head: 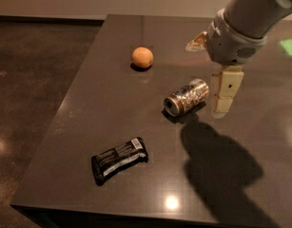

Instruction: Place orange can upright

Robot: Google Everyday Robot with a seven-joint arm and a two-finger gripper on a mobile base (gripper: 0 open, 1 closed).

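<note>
The orange can lies on its side near the middle of the dark table, its silver end facing front left. My gripper hangs from the grey arm at the upper right, just right of the can's far end, close to it and a little above the table. It holds nothing that I can see.
A round orange fruit sits at the back left of the can. A flat black snack wrapper lies near the table's front left. The table's left edge drops to a dark floor. The arm's shadow falls front right.
</note>
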